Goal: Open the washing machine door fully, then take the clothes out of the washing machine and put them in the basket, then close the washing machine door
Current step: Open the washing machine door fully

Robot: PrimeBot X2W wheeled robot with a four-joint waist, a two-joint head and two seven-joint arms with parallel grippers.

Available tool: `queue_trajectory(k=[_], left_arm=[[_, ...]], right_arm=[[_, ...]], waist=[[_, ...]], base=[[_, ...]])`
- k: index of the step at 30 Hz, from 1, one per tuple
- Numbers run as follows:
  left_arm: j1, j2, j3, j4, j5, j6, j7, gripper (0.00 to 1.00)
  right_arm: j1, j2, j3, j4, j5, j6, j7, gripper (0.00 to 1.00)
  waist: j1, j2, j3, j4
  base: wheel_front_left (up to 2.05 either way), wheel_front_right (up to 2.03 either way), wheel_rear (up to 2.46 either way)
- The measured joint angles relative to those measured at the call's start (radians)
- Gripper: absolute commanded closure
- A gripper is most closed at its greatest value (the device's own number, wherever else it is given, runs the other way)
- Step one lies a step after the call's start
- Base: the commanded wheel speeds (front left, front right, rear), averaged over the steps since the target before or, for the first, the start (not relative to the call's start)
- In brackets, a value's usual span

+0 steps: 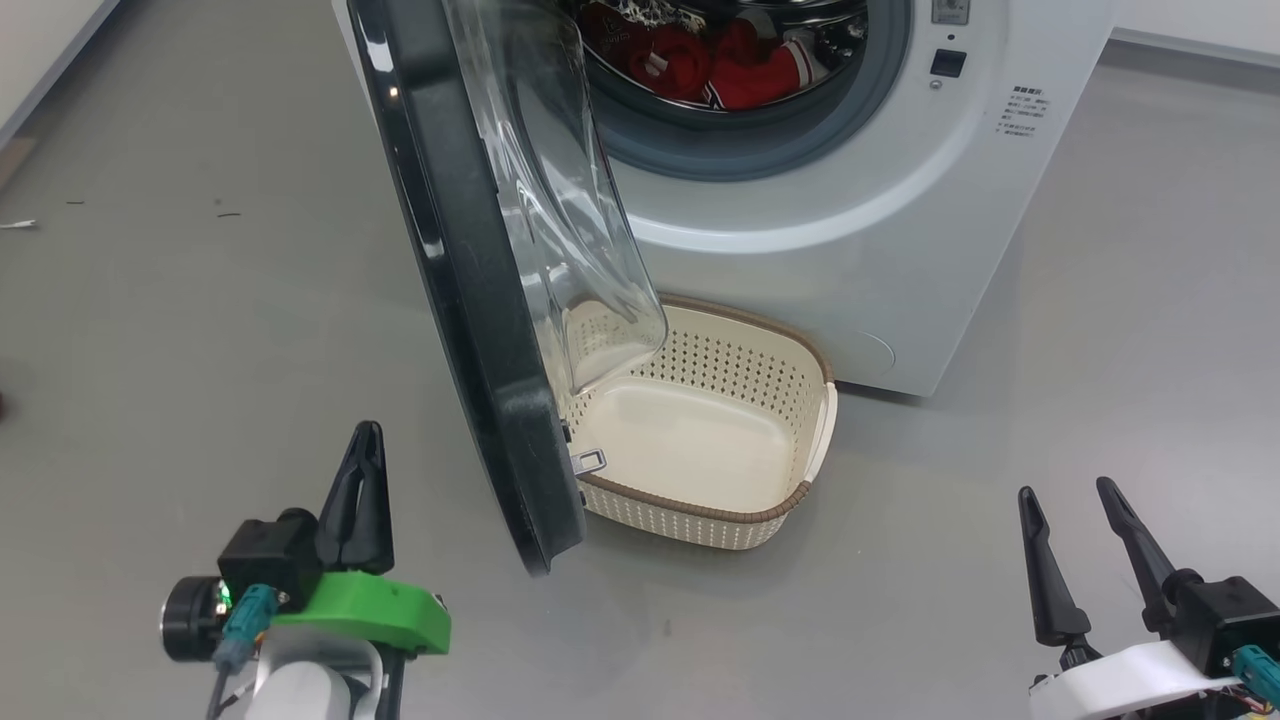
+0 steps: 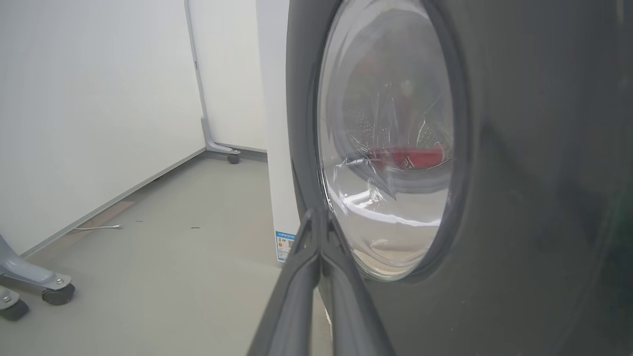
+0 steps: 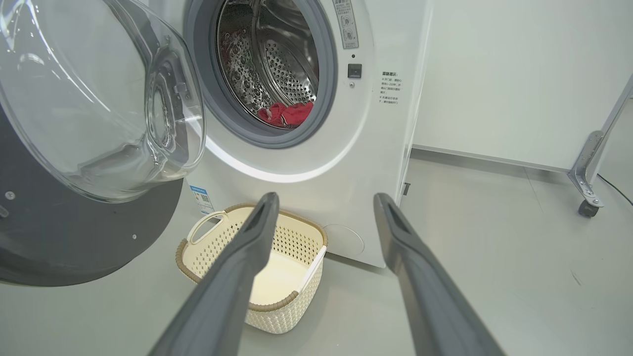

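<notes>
The washing machine door (image 1: 470,300) stands swung out from the white washing machine (image 1: 860,220), its glass bowl (image 1: 560,200) hanging over the cream basket (image 1: 800,500) on the floor. Red clothes (image 1: 740,65) lie in the steel drum. My left gripper (image 1: 365,440) is shut with nothing in it, low at the left and a little apart from the door's black outer face (image 2: 519,173). My right gripper (image 1: 1065,495) stands open at the lower right, empty. In the right wrist view the basket (image 3: 217,247), the clothes (image 3: 287,113) and the door (image 3: 74,232) show beyond the fingers (image 3: 237,267).
Grey floor spreads left and right of the machine. A white wall (image 2: 89,109) runs along the left, with a wheeled metal stand (image 2: 29,282) and a thin cable (image 2: 99,228) near it. Another wheeled frame (image 3: 591,178) stands at the right.
</notes>
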Motion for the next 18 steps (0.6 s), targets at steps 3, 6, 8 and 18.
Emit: queue_trajectory(k=[3, 6, 8, 18], left_arm=[[-0.002, 0.000, 0.023, -0.039, 0.008, 0.000, 0.000, 1.00], [-0.004, 0.000, 0.046, -0.087, 0.034, 0.000, 0.000, 1.00], [-0.011, 0.000, 0.064, -0.132, 0.046, 0.000, 0.000, 1.00], [-0.092, 0.000, 0.053, -0.394, 0.129, 0.000, -0.006, 1.00]], right_arm=[[0.000, 0.002, -0.004, 0.000, -0.001, 0.001, 0.000, 0.00], [0.000, 0.003, -0.007, 0.000, -0.008, 0.009, 0.000, 0.00], [0.000, 0.006, -0.009, 0.001, -0.008, 0.009, 0.000, 0.00], [0.002, 0.023, -0.013, 0.007, -0.018, 0.018, 0.000, 0.00]], waist=[[0.0000, 0.0000, -0.001, -0.001], [0.0000, 0.0000, -0.004, -0.002], [0.0000, 0.0000, -0.007, -0.001], [0.0000, 0.0000, -0.025, 0.001]], base=[[0.00, 0.00, 0.00], [0.00, 0.00, 0.00], [0.00, 0.00, 0.00], [0.00, 0.00, 0.00]])
